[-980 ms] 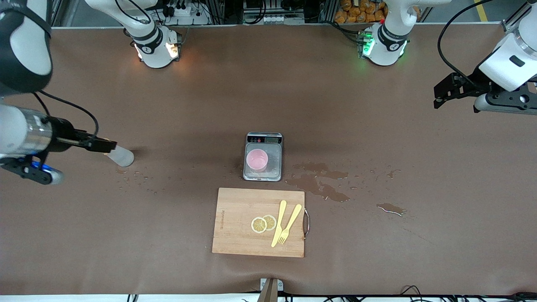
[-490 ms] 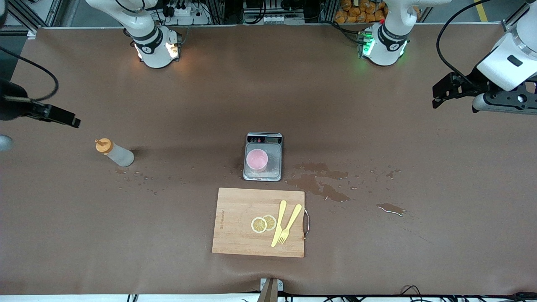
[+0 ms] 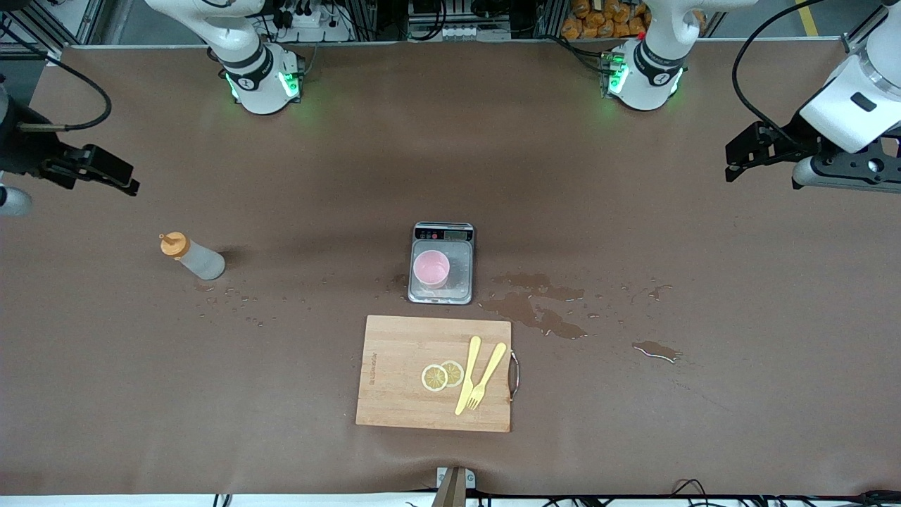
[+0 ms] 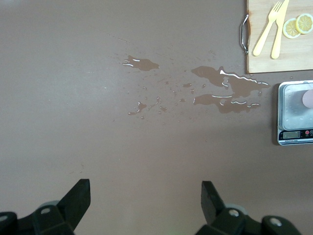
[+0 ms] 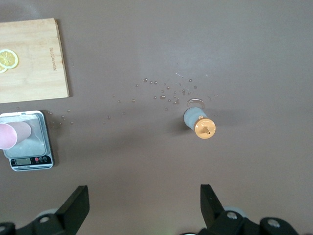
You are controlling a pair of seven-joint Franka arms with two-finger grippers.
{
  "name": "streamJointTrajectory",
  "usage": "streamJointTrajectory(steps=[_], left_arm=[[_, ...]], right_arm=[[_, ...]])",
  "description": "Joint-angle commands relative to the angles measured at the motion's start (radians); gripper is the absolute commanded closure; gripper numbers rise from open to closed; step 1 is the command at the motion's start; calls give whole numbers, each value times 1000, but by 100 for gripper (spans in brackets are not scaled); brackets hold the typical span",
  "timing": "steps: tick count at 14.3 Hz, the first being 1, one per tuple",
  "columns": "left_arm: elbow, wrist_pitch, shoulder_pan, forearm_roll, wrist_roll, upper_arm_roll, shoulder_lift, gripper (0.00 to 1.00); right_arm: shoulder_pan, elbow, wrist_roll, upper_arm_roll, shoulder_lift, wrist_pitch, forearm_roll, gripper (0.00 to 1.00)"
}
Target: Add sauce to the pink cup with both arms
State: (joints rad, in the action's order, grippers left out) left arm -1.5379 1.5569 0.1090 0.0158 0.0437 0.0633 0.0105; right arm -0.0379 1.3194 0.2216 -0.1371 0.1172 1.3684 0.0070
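Let go of sauce, upright well off the pink cup; right gripper pulled up, fingers wide, empty. Left gripper waiting over the desk, fingers spread, empty. Pour looks finished.

Sauce bottle upright on table near right arm's end; pink cup on scale tray, upright.

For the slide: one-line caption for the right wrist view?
Open right end effector above upright sauce bottle amid droplets.

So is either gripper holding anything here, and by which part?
Nothing is held. The right gripper is open, up over the table near the standing sauce bottle; the left gripper waits open at its own end.
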Motion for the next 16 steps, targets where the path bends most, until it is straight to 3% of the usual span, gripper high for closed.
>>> streamJointTrajectory(steps=[1, 7, 16], left_arm=[[-2, -14, -2, -4, 47, 7, 16, 0], [-4, -15, -3, -4, 61, 7, 16, 0], [-2, -14, -3, -5, 58, 6, 11, 0]], right_arm=[[-13, 85, -15, -22, -66, 23, -22, 0], [-14, 185, -39, -36, -137, 50, -25, 0], [-16, 173, -143, 19, -140, 57, -24, 0]])
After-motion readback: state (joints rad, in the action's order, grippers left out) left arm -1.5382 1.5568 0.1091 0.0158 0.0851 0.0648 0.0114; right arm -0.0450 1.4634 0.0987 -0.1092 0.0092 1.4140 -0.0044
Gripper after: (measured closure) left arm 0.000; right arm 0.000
